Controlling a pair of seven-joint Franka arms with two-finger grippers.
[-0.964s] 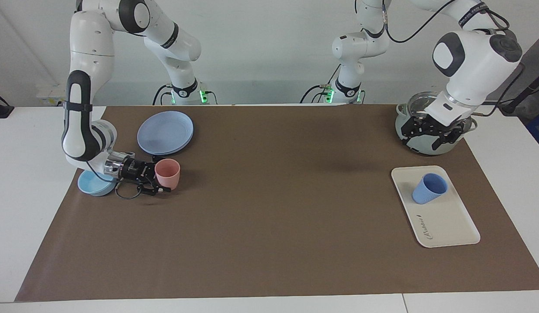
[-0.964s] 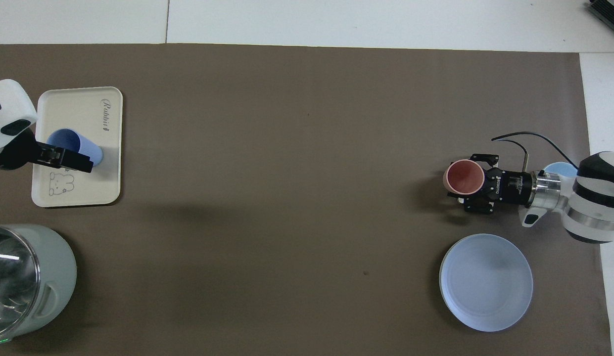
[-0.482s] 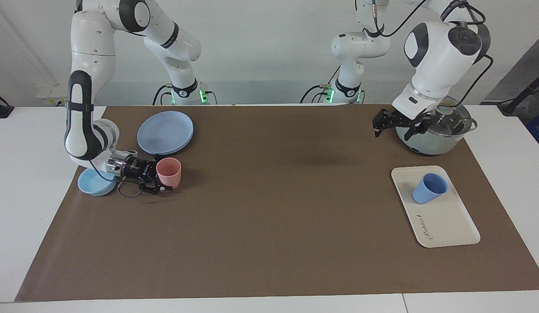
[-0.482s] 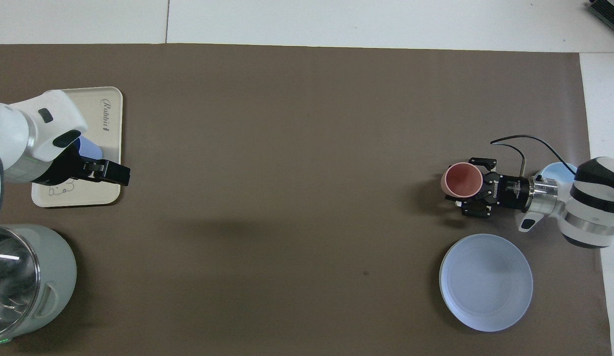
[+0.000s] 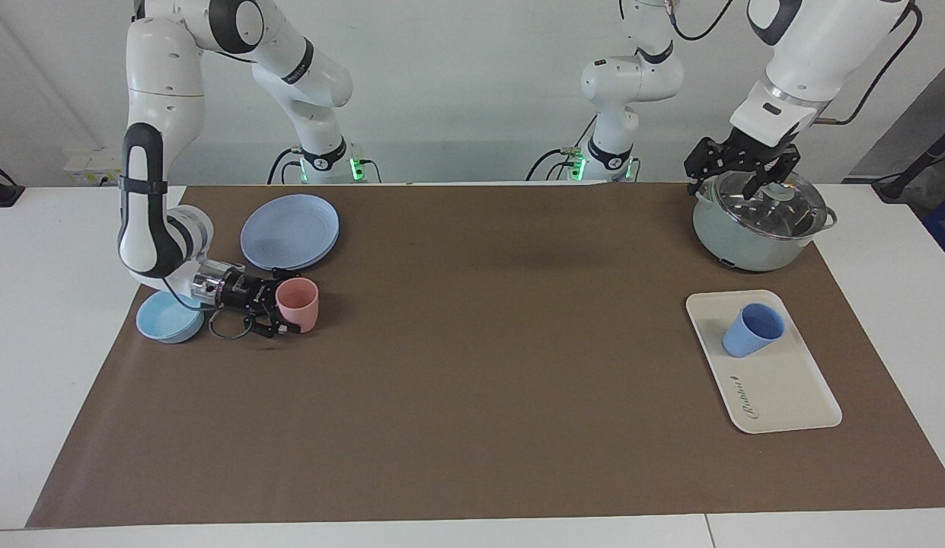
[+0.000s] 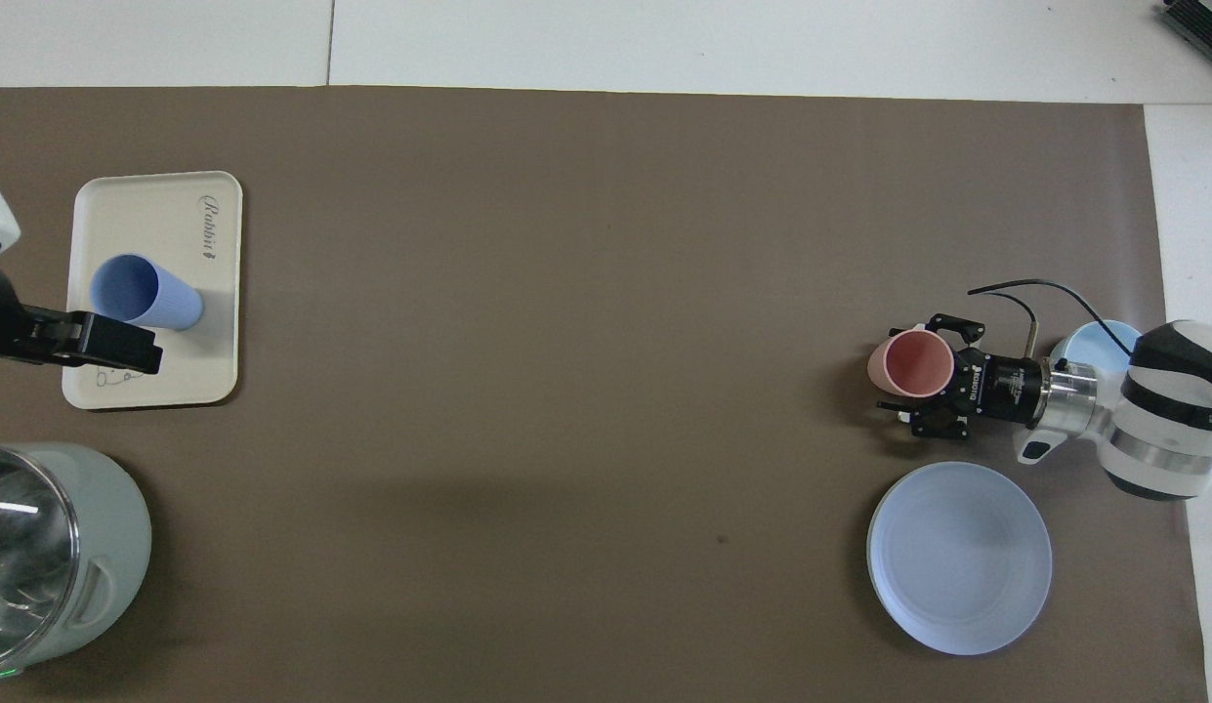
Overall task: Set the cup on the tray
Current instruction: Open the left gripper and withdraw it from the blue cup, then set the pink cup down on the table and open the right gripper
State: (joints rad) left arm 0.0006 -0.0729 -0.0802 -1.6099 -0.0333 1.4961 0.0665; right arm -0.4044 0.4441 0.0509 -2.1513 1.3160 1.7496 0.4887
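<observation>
2 cups (image 5: 752, 330) (image 5: 298, 303), 1 tray (image 5: 780, 388), plate stack (image 5: 289, 231), 1 bowl (image 5: 164, 320), 1 lidded pot (image 5: 758, 222)

Table (image 5: 30, 320) with brown mat (image 5: 480, 365) bearing tray (image 5: 784, 396), pot (image 5: 746, 240), plates (image 5: 289, 228).

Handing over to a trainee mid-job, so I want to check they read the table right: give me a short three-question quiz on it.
1. True or false: the cup stands on the tray.
2. The left pincer hangs by: A the tray, B the plates, C the bowl?
3. Which thing sits at the right pincer?
Key: 1 true; 2 A; 3 the pink cup.
</observation>
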